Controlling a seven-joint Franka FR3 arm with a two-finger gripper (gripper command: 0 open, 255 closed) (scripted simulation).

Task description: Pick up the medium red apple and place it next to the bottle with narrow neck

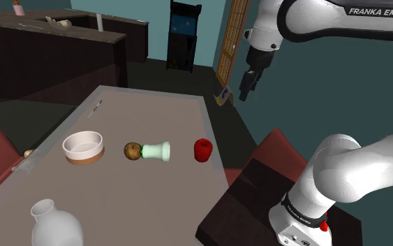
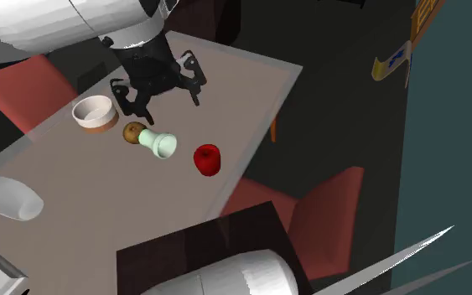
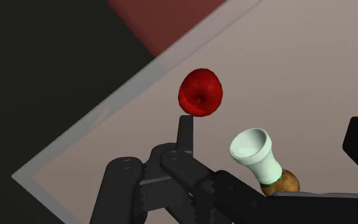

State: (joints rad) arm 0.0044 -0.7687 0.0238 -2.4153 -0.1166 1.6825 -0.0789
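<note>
One greyish table [image 1: 160,112] between red chairs [image 1: 275,147]

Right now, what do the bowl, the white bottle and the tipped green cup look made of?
Bowl: white inside, tan-brown lower band, matte; possibly glazed ceramic. White bottle: plain white-grey, smooth, no texture drawn; material left open. Green cup: pale mint, smooth with soft sheen, darker green ring at its narrow end; ceramic or plastic, cannot tell.
</note>
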